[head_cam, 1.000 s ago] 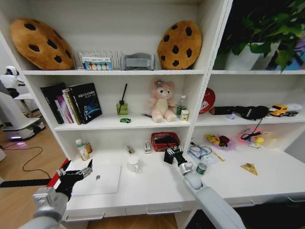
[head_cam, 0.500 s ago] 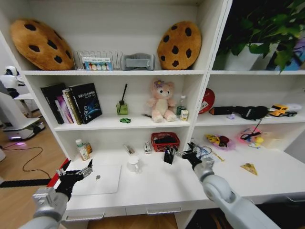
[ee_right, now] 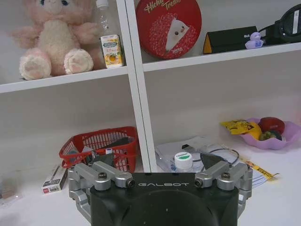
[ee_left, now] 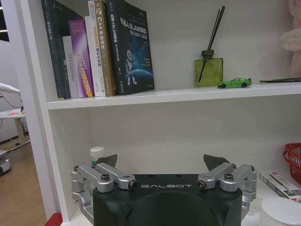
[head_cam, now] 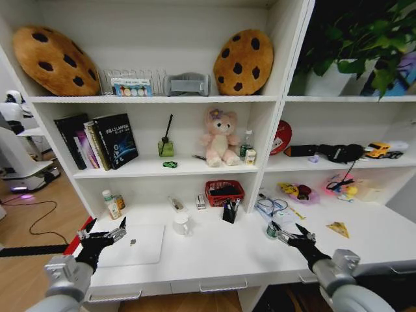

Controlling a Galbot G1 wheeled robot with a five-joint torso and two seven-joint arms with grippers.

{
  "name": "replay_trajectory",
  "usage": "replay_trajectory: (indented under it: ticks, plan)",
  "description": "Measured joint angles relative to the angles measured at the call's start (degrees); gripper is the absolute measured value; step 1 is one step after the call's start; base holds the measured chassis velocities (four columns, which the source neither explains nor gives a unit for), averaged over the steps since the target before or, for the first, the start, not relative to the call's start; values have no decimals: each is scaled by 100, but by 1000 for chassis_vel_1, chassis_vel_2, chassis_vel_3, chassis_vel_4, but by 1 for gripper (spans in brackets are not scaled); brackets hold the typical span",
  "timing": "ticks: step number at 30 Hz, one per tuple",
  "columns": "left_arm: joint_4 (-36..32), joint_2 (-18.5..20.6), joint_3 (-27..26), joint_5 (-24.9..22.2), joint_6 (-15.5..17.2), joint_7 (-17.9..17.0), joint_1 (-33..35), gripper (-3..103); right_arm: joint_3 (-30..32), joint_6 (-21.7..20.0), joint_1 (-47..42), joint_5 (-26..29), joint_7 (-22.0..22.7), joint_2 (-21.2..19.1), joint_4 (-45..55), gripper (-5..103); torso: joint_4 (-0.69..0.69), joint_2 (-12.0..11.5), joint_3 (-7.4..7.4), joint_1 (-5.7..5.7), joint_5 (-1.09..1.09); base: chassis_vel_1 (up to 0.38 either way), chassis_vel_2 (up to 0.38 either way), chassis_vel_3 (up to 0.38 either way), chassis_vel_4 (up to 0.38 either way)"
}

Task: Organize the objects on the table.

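White desk surface (head_cam: pixel 214 257) with drawers along its front edge, as I see it from the head camera. My left gripper (head_cam: pixel 104 238) hangs over the desk's left end, fingers spread and holding nothing, just beside the thin silver laptop (head_cam: pixel 135 246), which lies flat and closed on the desktop. My right gripper (head_cam: pixel 294 234) hangs well above the right half of the desk, also spread and empty. Just ahead of it stands the small bottle with a white cap (head_cam: pixel 271 230), upright on the desk beside a clear packet with cables (head_cam: pixel 270 205); the right wrist view shows the same bottle (ee_right: pixel 183 161) between the spread fingertips' line and the shelf wall, not touched. Near the desk's middle, a black pen holder (head_cam: pixel 230 211) stands in front of a red basket (head_cam: pixel 225 192), with a white mug (head_cam: pixel 181 224) to its left. The tiny green toy car (head_cam: pixel 170 164) sits on the middle shelf near a green reed diffuser (head_cam: pixel 166 147); the left wrist view shows the car (ee_left: pixel 234 83) just beside that diffuser (ee_left: pixel 209 70), right of a row of upright books (ee_left: pixel 96 47).
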Motion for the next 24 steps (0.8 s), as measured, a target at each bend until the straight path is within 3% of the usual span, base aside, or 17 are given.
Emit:
replay_trajectory:
  ticks: [8,16,21,24]
  plan:
    - [0,0,0,0,0,0,0,100,-107,-1,258,83,1,4,-66,100,0,-1,1,2,-1,-145,-145,148,138]
    - [-1,0,0,0,0,1,0,100,-720,98,504,-172,0,22,-169,100,-2,-1,1,1,0,-252,-242,237,238]
    - [-3,0,1,0,0,3,1,100,-1473,481,643,-806,-60,-14,-179,100,1,-2,2,2,9,-199,-220,213,232]
    - [-3,0,1,0,0,3,0,100,-1950,672,730,-1303,-278,-77,-257,100,-6,-1,0,1,-2,-24,-95,73,38]
